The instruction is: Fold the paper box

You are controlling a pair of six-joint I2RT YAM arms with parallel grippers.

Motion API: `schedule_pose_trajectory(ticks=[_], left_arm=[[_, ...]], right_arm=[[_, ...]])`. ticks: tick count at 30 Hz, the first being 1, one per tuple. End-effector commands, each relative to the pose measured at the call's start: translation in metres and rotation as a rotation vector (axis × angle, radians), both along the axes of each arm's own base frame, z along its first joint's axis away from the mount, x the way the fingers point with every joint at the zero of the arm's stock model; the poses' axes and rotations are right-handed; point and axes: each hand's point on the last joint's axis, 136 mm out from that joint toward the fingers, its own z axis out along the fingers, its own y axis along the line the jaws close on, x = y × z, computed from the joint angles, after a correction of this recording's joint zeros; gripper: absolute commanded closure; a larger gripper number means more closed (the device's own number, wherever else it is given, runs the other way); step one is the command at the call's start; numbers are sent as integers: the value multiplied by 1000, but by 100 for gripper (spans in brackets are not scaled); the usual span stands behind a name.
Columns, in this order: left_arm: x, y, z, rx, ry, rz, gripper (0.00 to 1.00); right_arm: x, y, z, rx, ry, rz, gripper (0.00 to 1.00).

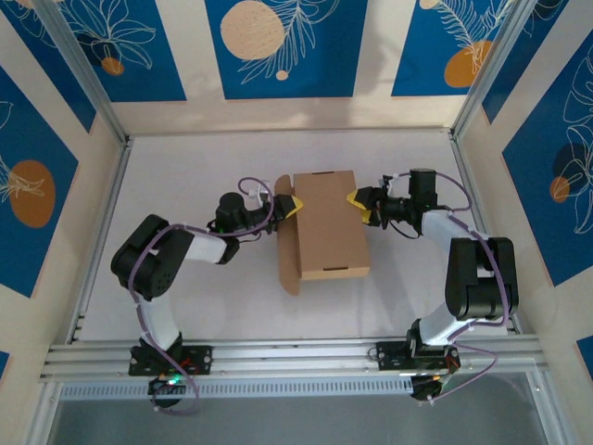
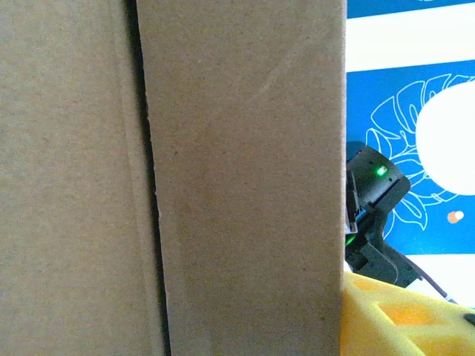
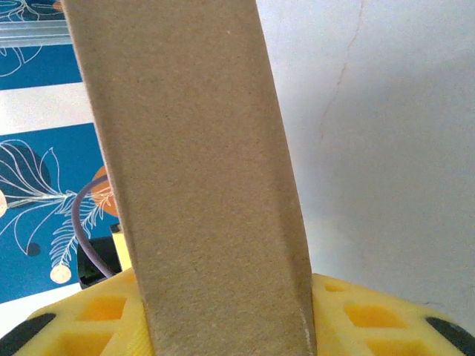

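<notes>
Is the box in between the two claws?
Yes, from above the box has the left claw at its left edge and the right claw at its right edge.

The paper box (image 1: pixel 326 227) is plain brown (walls (image 1: pixel 315 74) blue, leaf-patterned).

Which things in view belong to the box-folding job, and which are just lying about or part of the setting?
Part of the job:
- paper box
- left pincer, at the box's left edge
- right pincer, gripping its right side

Just setting:
- white table
- blue patterned wall panels
- aluminium rail at the near edge
</notes>
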Motion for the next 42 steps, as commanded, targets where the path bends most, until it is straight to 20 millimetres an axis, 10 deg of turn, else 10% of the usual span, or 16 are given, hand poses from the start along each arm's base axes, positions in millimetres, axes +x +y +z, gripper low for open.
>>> schedule_pose_trajectory(ticks=[1, 8, 15, 20, 32, 42], left_arm=[[-14, -19, 34, -61, -127, -113, 48], [-13, -17, 49, 122, -206, -158, 49], [-20, 5, 89, 589, -408, -307, 48], [-29, 14, 111, 870, -570, -402, 48], [-63, 4, 74, 1468, -893, -797, 52], [-72, -10, 30, 1569, -950, -993, 53]], right_arm=[[-11, 10, 4, -5, 12, 48, 52], [-12, -6, 5, -149, 19, -26, 17], [-18, -71, 15, -576, 39, -254, 15], [-23, -76, 52, -590, -65, -297, 17], [-46, -65, 98, -493, -92, -306, 27], [-49, -39, 100, -123, 253, -339, 30]])
